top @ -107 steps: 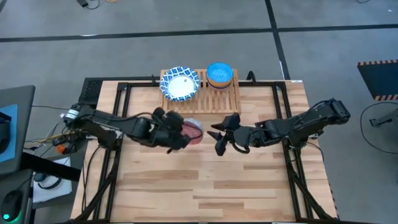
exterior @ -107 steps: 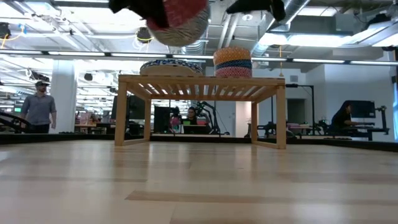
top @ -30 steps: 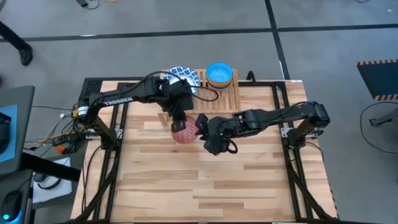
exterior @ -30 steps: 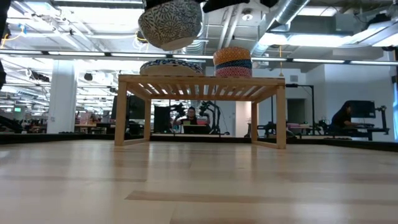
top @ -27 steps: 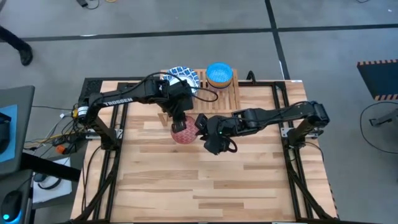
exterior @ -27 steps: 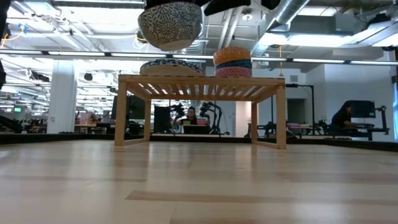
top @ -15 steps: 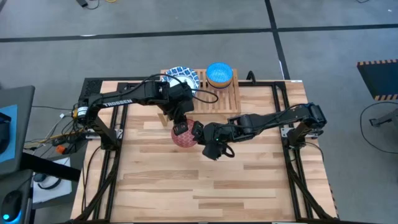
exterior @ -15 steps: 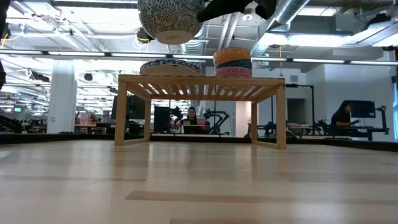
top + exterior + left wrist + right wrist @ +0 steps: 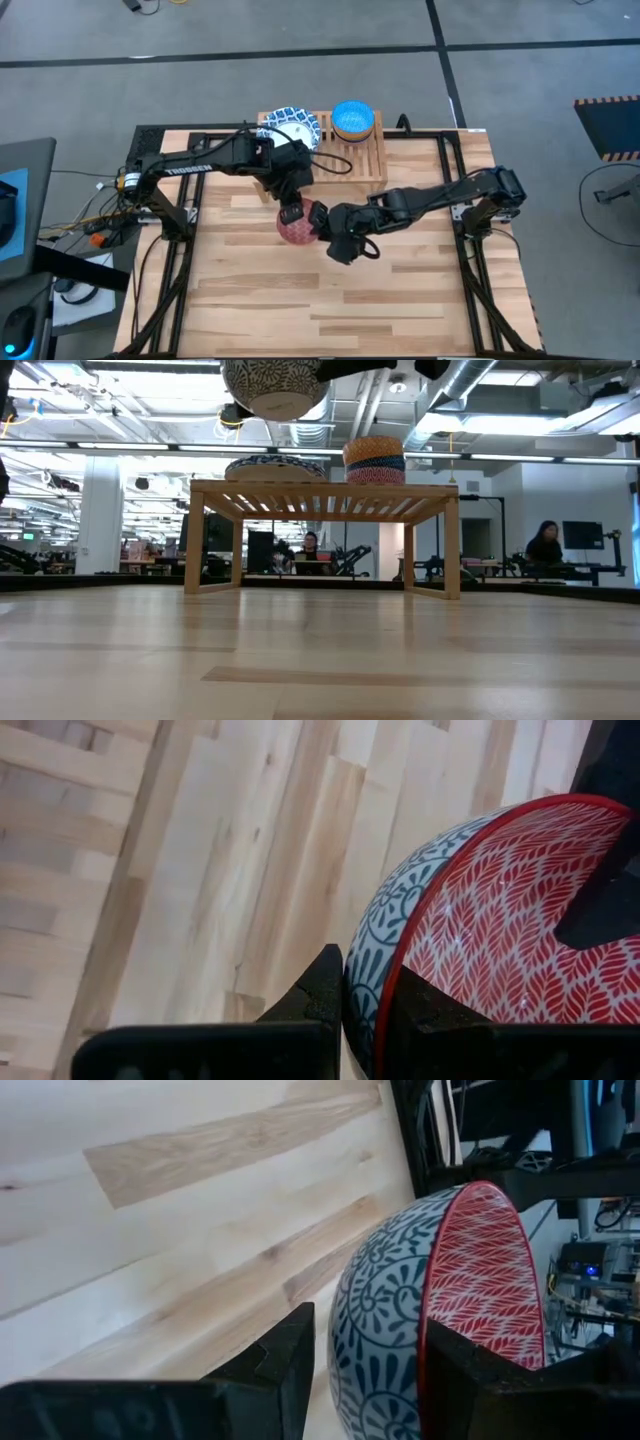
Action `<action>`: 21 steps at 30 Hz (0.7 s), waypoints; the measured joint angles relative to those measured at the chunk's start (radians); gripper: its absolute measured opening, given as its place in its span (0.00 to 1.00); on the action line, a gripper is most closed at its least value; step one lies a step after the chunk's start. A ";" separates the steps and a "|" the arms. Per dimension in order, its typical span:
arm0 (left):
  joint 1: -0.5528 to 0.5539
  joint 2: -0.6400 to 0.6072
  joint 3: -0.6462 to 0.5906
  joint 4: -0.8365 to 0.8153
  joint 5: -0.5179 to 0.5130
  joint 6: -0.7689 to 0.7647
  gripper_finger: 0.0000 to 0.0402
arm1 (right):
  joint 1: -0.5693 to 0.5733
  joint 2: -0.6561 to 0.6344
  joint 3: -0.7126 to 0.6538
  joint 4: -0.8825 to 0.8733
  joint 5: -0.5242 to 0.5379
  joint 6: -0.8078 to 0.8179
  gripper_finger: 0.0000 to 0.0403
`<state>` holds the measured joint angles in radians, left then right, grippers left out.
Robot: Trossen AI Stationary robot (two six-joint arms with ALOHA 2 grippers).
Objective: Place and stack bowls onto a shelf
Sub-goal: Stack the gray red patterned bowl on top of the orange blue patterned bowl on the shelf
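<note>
Red inside, blue-patterned outside, the bowl hangs above the tabletop in front of the shelf. On its left, the left gripper is pinched tight on its rim. On its right, the right gripper straddles the opposite rim, fingers either side of the wall. On the shelf sit a blue-patterned white bowl and a blue-topped stack.

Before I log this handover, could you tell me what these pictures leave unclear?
- High view: red bowl partly covered by left gripper and right gripper.
- High view: patterned bowl partly under the left arm.
- Low view: both grippers cut off by the top edge.
</note>
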<state>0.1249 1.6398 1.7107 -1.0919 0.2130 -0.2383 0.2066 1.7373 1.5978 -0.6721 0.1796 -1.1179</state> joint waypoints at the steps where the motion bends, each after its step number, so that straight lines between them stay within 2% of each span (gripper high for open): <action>1: -0.001 0.000 0.000 0.004 0.009 0.002 0.03 | 0.004 0.000 0.000 0.000 0.000 0.006 0.41; 6: -0.002 0.000 0.000 0.018 0.040 0.008 0.03 | 0.023 -0.001 0.001 -0.001 -0.002 0.014 0.38; 13: -0.012 0.000 0.000 0.025 0.059 -0.030 0.03 | 0.035 0.000 0.000 -0.001 -0.012 0.025 0.28; 21: -0.020 0.000 0.000 0.032 0.036 -0.069 0.03 | 0.033 0.001 -0.001 -0.013 -0.013 0.033 0.26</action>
<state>0.1048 1.6402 1.7107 -1.0599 0.2491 -0.3075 0.2398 1.7382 1.5970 -0.6849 0.1661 -1.0853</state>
